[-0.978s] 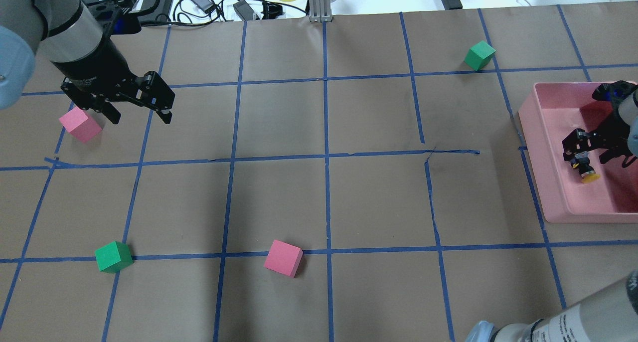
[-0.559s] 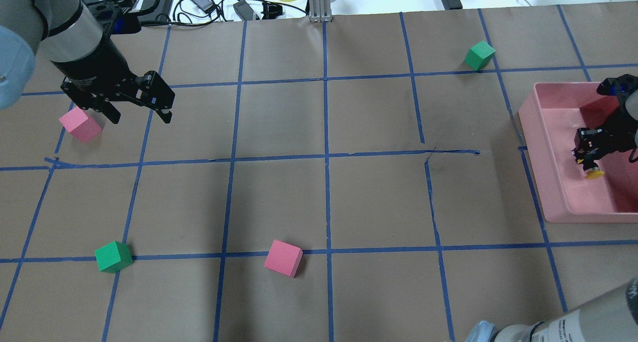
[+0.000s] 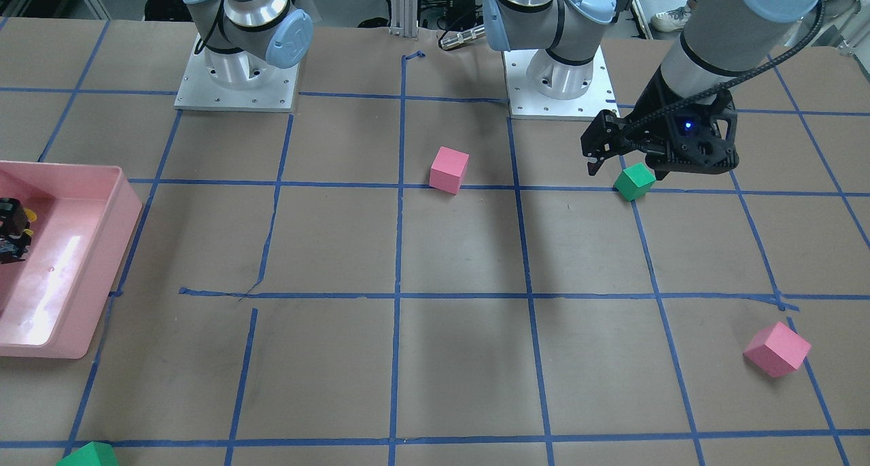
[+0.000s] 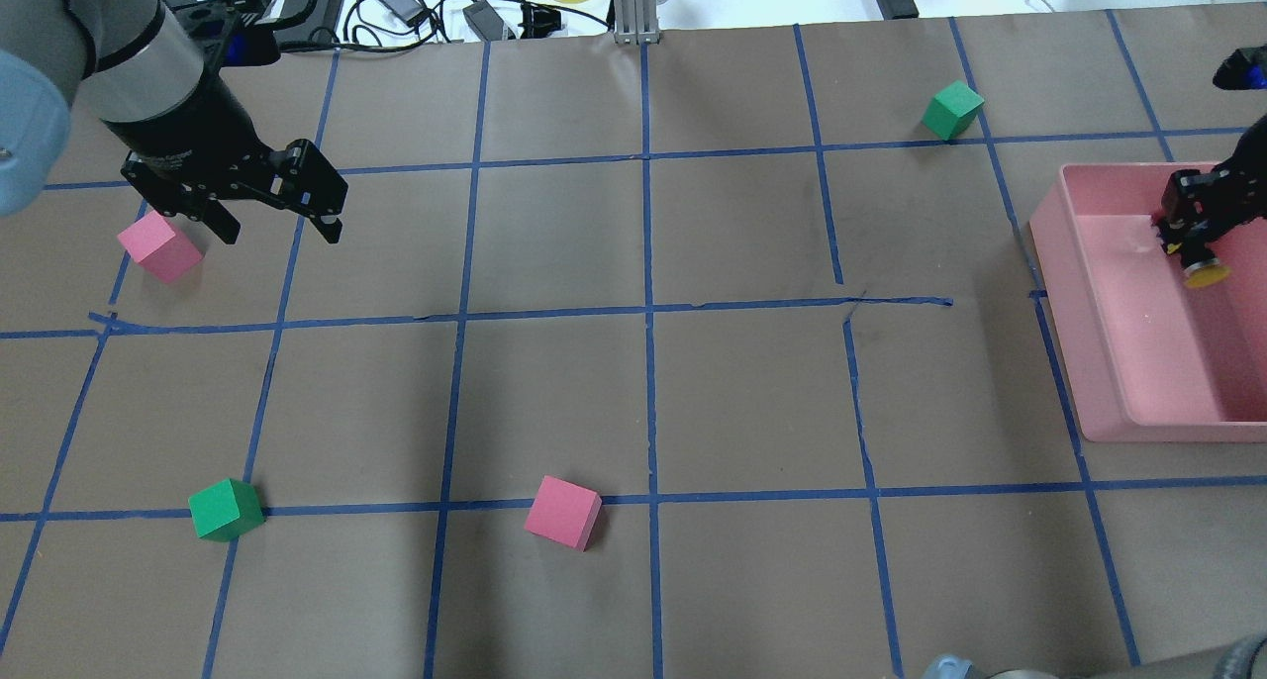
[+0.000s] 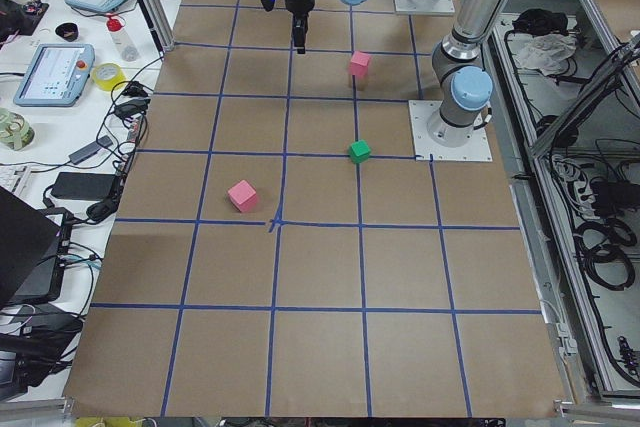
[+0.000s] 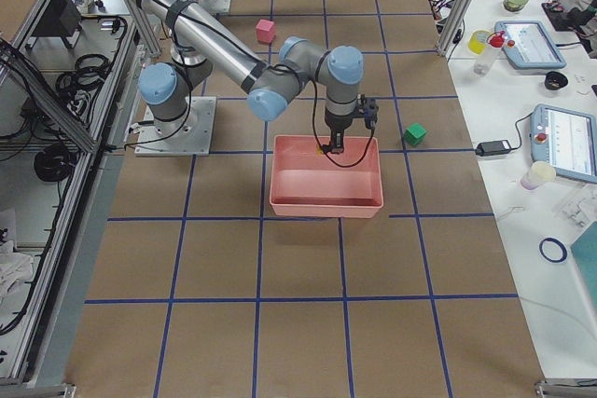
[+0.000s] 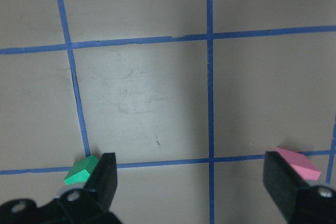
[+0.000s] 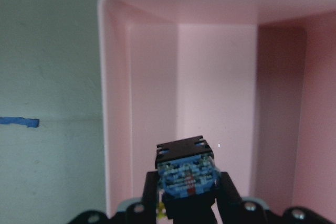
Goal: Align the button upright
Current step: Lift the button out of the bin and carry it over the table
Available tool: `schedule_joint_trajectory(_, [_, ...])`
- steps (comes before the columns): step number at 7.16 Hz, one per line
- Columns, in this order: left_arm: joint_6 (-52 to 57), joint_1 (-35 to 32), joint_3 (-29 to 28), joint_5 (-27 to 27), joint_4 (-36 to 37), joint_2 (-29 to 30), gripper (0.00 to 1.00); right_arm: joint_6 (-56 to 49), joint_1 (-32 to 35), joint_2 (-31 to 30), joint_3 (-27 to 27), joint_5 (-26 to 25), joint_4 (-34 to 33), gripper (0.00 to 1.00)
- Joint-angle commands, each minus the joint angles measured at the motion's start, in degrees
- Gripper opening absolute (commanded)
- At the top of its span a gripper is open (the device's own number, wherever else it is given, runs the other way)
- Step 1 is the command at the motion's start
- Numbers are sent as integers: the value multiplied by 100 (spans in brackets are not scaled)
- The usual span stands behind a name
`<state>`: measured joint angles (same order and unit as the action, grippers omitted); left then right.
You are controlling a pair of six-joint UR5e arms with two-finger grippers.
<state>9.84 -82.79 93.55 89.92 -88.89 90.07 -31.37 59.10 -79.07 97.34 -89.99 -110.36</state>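
Right fingers, clamped on button, shifted toward 12 o'clock above pink tray; grasp done, uprighting and placing remain; left fingers spread apart, idle

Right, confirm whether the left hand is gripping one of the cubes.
No: in the left wrist view the left hand is open with nothing between its fingers, and the green cube and pink cube lie outside them.

Even overhead brightness, soft shadows, white glare on the pink tray.
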Motion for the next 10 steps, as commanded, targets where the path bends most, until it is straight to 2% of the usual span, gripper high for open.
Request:
schedule_joint_trajectory(1, [0,0,-3,8,-5,2,100,356,888,32,-768,87,717,0])
schedule_joint_trajectory(4, [0,0,-3,-1,13,10,100,2328,2994,242,-760,184,525,0])
schedule_joint_trajectory(7, [0,0,6,8,13,10,100,4852,4930,1241,-760,88,-939,0])
schedule_joint_trajectory(8, [0,0,6,8,13,19,100,5364,5232,1506,-769,26,-1283,0])
schedule_joint_trajectory(9, [0,0,6,8,13,11,100,5448,5391,1753,-769,17,-1530,0])
schedule_joint_trajectory(10, [0,0,6,8,13,19,100,5779,5480,1955,-760,8,-1593,0])
